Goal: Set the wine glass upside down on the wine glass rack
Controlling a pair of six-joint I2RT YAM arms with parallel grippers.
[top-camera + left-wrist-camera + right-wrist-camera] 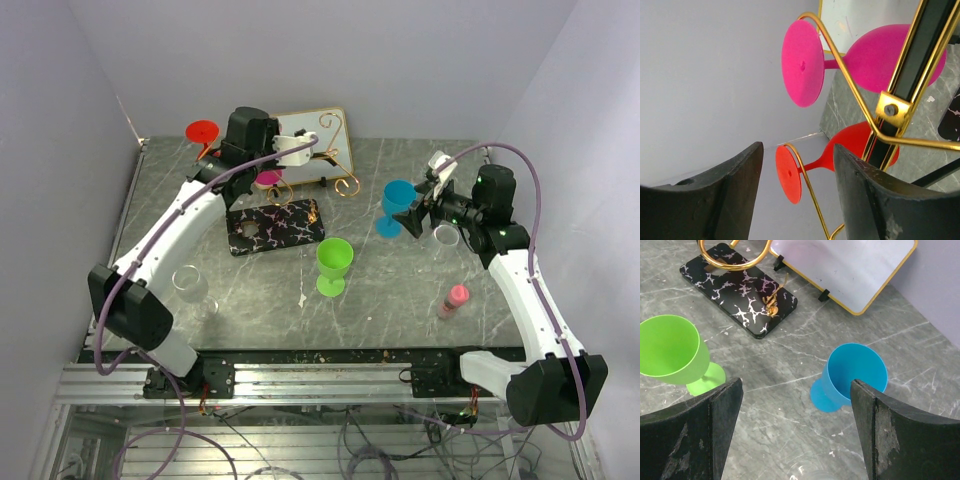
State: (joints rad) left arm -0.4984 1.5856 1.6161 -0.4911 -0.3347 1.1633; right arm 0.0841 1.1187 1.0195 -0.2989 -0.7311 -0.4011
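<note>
I read the right claw (795, 386) spread wide and empty, the blue wine glass (856, 371) upright just below, toward its right finger, stem vertical, far nearer this arm than the left claw (797, 147), parted up at the wine glass rack (740, 290).

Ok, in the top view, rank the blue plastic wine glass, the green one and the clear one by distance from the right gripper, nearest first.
1. The blue plastic wine glass, right at the fingertips of the right gripper.
2. The green plastic wine glass, in the middle, to the gripper's left.
3. The clear wine glass, far left, near the front edge.
</note>
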